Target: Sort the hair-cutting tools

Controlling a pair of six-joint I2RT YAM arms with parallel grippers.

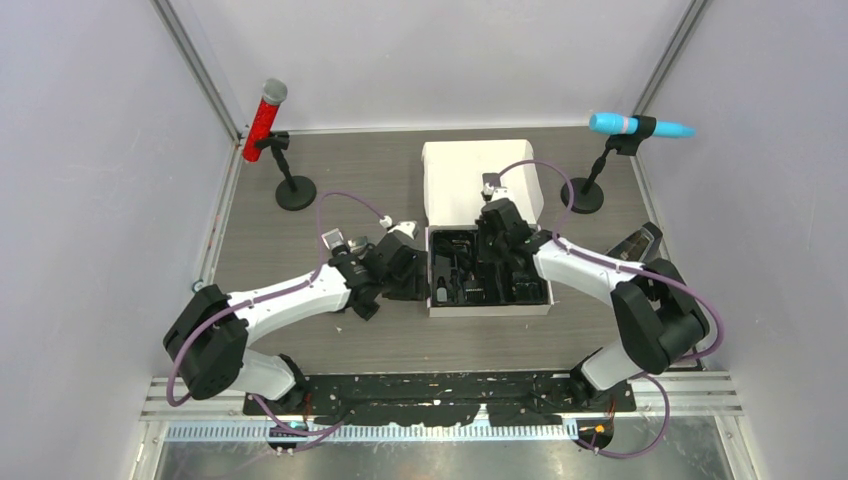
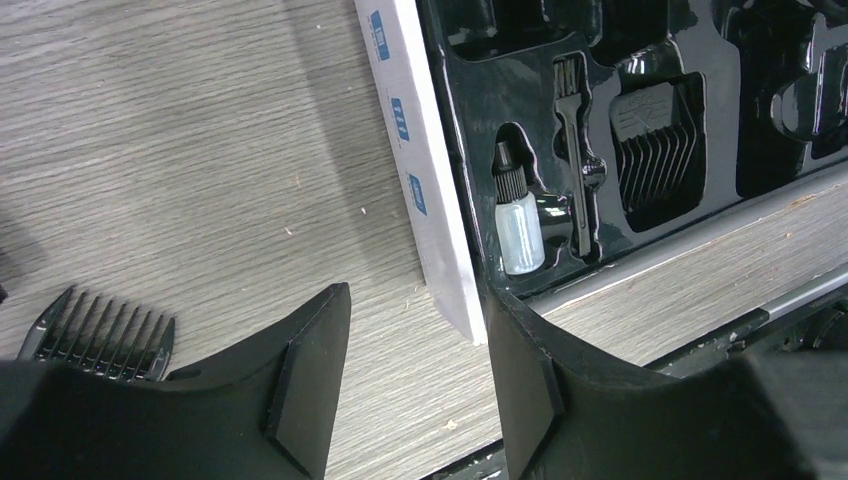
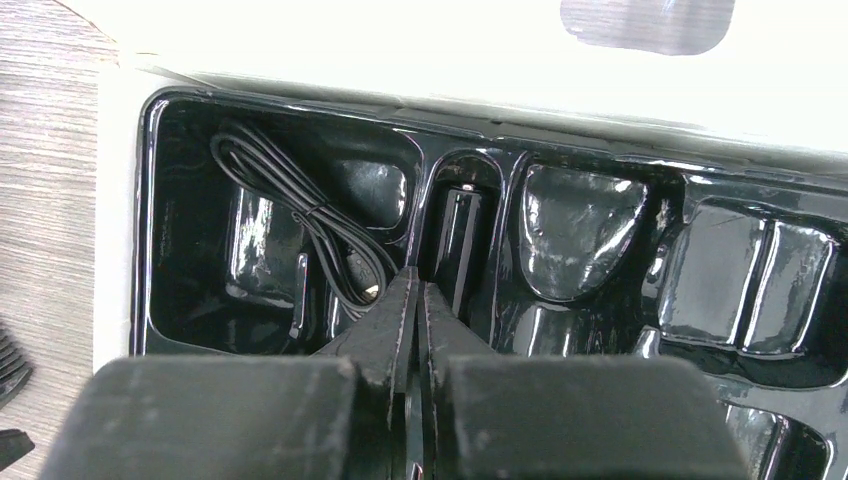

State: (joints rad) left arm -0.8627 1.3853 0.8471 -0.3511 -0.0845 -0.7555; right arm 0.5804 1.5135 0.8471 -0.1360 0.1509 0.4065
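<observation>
Grey wood-grain table (image 1: pixel 330 340) fills the floor of a white-walled booth, with both arms bolted at its near edge. Reaching in from the left, the left gripper (image 2: pixel 415 295) hangs low over the boards just beside the left wall of a white box (image 2: pixel 420 170). Its fingers stand apart with nothing between them but bare table and the box's corner. Close to its left finger, a small black comb attachment (image 2: pixel 100 335) lies on the table, teeth up and away from the box (part of it is hidden behind the finger).

Inside the box sits a glossy black tray (image 3: pixel 590 235) with moulded pockets. Along its left side a small clear bottle (image 2: pixel 518 225) with a black cap stands in one pocket, a thin black brush (image 2: pixel 575 150) lies in the slot next to it, and a second comb attachment (image 2: pixel 655 140) rests in the pocket beyond that.

From the right, the right gripper (image 3: pixel 412 285) is down over the tray, its fingers pressed flat together and holding nothing. Just past its tips a coiled black cable (image 3: pixel 300 220) lies in a large pocket, and a dark item in the narrow slot beside it is too dim to name.

Behind the tray the white lid (image 1: pixel 460 180) lies open. At the far corners stand a red microphone (image 1: pixel 265 120) and a blue microphone (image 1: pixel 640 126).
</observation>
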